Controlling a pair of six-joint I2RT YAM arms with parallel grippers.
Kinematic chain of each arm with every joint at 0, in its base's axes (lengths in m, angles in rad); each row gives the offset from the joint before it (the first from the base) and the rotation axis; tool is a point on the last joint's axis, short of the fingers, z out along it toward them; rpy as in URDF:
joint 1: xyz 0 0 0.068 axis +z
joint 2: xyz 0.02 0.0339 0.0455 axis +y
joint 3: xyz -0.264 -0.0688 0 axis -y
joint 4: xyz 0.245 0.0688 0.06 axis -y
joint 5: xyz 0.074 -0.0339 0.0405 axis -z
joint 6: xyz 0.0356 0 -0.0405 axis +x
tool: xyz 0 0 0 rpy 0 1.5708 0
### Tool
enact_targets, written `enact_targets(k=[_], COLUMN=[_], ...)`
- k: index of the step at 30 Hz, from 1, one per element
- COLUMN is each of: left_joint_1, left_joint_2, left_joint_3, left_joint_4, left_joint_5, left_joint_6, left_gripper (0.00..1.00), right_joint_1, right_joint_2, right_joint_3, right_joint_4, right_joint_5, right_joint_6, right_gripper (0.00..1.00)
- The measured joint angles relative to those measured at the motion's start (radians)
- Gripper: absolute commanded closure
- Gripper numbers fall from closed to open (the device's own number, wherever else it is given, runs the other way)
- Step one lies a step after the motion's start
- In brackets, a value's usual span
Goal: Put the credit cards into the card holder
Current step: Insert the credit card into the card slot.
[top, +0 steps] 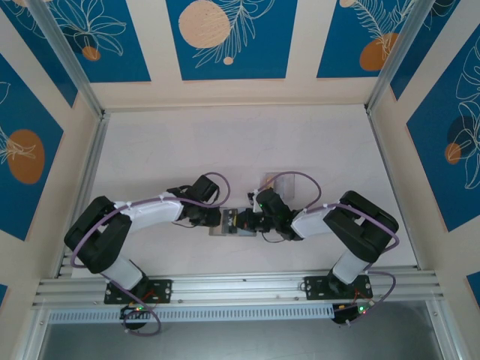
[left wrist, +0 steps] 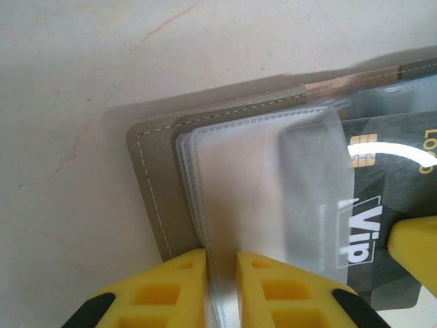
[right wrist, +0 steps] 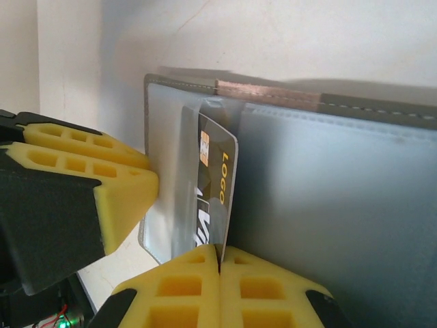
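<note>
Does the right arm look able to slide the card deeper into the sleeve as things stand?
Probably yes. The right fingers pinch the card, its far end already sits inside the sleeve, and the left fingers hold that sleeve; nothing seems to block it.

Card holder lies open on the table, close to the front edge, right between the two arms. Left gripper is in at its left side, pinching the edge of a sleeve. Right gripper sits opposite, clamped on a card lodged part-way in a pocket. Plastic box sits just behind the right gripper.
</note>
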Motion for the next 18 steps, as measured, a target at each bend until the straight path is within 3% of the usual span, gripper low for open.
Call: enact_targets(k=[10,14,18], left_joint_1=[0.0,0.0,0.0], left_joint_2=[0.0,-0.001,-0.003], left_joint_3=[0.0,-0.001,-0.006], left_joint_4=[0.0,0.001,0.005], left_joint_5=[0.0,0.001,0.002], left_joint_6=[-0.001,-0.004,-0.017], left_gripper=[0.84,0.84,0.83], right_joint_1=[0.004,0.024,0.027], right_joint_2=[0.049,0.074,0.077], right_joint_3=[0.039,0.045,0.046], right_joint_4=[0.013,0.05,0.061], right_joint_5=[-0.034,-0.025,-0.026], right_joint_6=[0.003,0.021,0.034], right_gripper=[1.0,0.93,0.79])
